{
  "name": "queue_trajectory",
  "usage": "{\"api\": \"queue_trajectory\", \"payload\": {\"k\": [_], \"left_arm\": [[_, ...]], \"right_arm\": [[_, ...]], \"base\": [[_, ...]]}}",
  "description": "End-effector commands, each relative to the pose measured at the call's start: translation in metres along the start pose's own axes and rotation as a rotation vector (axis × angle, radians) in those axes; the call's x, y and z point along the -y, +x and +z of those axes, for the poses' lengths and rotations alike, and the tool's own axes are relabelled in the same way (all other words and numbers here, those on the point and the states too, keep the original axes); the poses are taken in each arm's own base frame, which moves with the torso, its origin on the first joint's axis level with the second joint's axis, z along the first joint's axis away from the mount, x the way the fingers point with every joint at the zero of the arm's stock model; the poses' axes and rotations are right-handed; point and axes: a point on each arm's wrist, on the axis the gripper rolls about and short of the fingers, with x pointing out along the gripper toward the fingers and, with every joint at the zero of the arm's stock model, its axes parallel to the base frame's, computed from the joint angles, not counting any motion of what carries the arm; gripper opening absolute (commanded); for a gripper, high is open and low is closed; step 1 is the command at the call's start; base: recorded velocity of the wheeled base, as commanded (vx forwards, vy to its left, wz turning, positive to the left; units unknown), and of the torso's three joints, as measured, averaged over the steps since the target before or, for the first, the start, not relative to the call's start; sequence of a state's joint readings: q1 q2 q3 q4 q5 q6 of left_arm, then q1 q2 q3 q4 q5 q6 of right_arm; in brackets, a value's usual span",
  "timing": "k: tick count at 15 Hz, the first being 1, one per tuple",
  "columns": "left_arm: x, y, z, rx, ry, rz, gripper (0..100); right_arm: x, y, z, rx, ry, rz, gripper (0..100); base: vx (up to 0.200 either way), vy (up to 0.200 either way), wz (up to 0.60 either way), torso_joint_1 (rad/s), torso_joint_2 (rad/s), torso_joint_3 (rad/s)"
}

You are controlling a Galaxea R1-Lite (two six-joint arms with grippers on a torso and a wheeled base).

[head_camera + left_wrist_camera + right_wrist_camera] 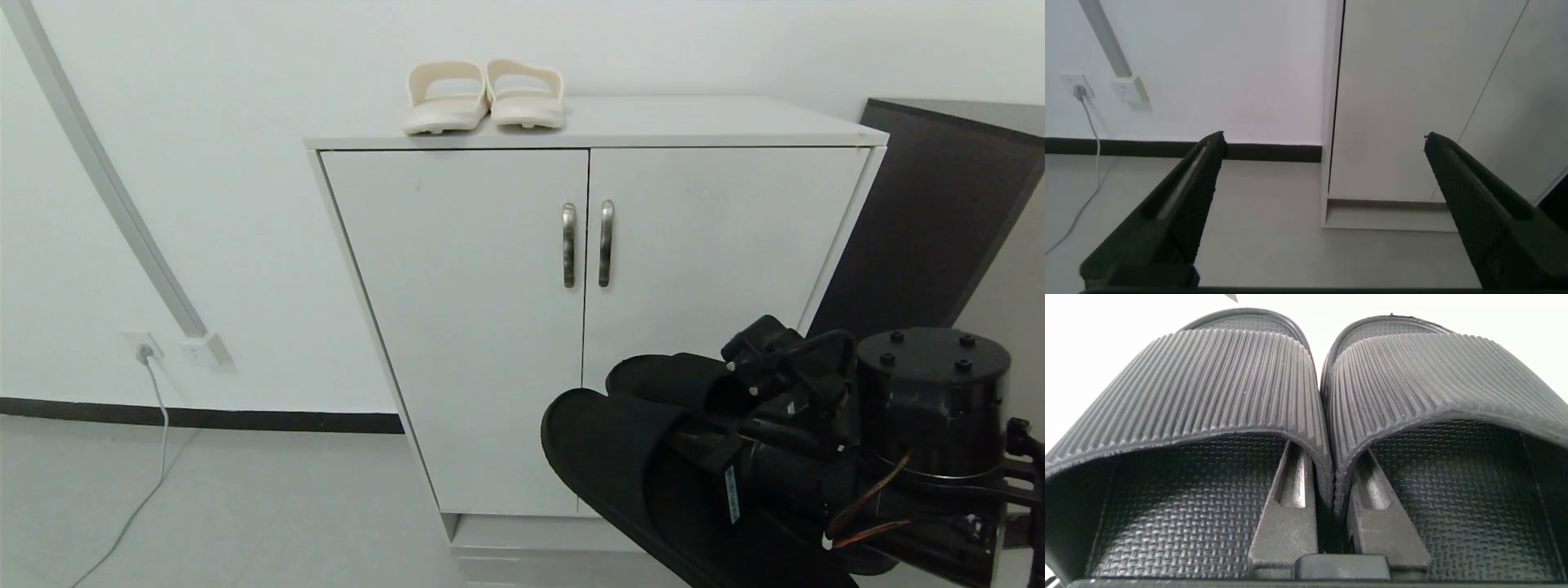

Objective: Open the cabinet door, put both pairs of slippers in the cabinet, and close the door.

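Right gripper [1329, 469] pinches both black slippers [620, 441] together; cabinet doors [465, 327] are shut, so pushing forward could knock them loose.

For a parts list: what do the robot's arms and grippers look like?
Right arm: black, a round bolt-topped joint housing, orange and white wires, a white label. Left gripper: two long dark, fine-textured tapering fingers. Right gripper: dark wedge-shaped fingers.
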State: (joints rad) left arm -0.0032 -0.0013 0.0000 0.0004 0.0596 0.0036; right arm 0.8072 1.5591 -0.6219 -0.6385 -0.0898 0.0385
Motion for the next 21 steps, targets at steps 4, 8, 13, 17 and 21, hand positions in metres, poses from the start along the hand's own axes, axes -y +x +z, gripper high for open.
{"api": "queue_trajectory", "payload": {"k": [4,8,13,17,21], "left_arm": [[0.000,0.000,0.000,-0.001,0.052,-0.003,100],[0.000,0.000,0.002,0.004,0.053,-0.003,100],[-0.001,-0.004,0.064,0.029,-0.151,0.004,100],[0.004,0.022,0.078,-0.127,-0.145,-0.188,100],[0.012,0.061,0.105,-0.148,-0.131,-0.352,100]], "right_arm": [[0.000,-0.002,-0.001,0.000,0.000,-0.001,0],[0.004,-0.001,-0.001,0.000,0.006,-0.013,0],[0.005,0.000,-0.001,-0.003,0.007,-0.014,0],[0.005,0.001,-0.002,-0.008,0.005,-0.016,0],[0.005,0.000,-0.002,-0.006,0.005,-0.014,0]], "base": [[0.000,0.000,0.00,-0.011,0.31,0.293],[0.000,0.000,0.00,0.002,0.03,0.030],[0.000,0.000,0.00,0.000,0.00,0.000],[0.000,0.000,0.00,0.000,0.00,0.000],[0.000,0.000,0.00,0.000,0.00,0.000]]}}
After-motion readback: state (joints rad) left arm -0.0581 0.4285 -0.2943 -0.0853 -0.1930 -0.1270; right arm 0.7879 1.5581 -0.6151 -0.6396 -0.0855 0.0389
